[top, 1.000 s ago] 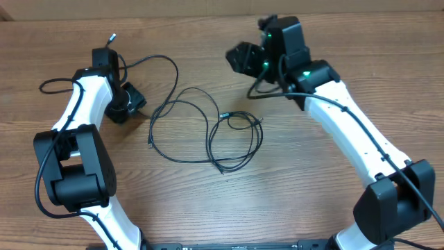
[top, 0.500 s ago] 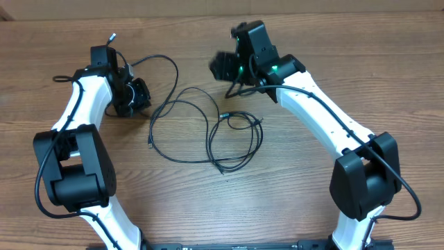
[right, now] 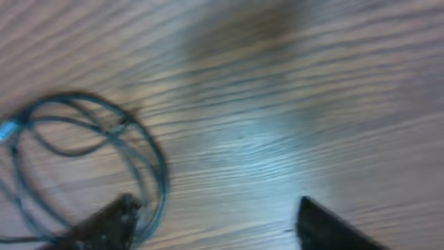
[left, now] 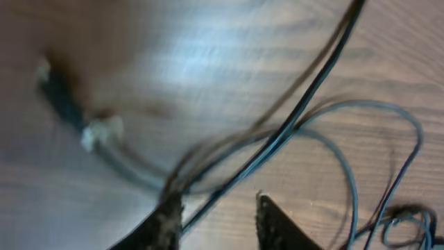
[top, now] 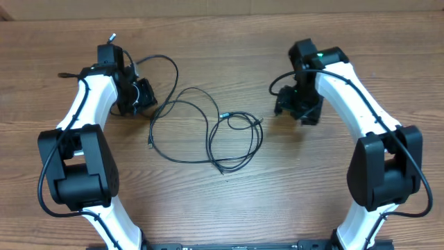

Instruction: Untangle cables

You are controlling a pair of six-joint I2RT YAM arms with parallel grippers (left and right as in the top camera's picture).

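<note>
**Overhead.** The cables (top: 208, 132) lie as loose, overlapping loops in the middle of the frame, flat on the wooden table (top: 222, 215). The left gripper (top: 143, 96) stands at upper left, at the outer edge of the loops. The right gripper (top: 298, 109) stands right of centre, near the small coil (top: 240, 122) but apart from it. One arm stands on each side, which looks like a stance for drawing the loops away from one another.

**Left wrist.** The two fingers enter from the bottom edge, parted by a moderate gap. A dark strand runs diagonally up through that gap toward upper right, hugging the left-hand finger (left: 166, 219). The picture is blurred, so I cannot tell whether strand and finger touch. Nothing appears clamped, as the gap is far wider than the cord. A plug end (left: 66, 104) with a pale tip lies at upper left, well clear of the fingers.

**Right wrist.** The fingers sit far apart in the lower corners and hold nothing. The small coil lies at centre left, its lower arc just beside the left-hand finger (right: 104, 222). Bare wood fills the space between the fingers.
</note>
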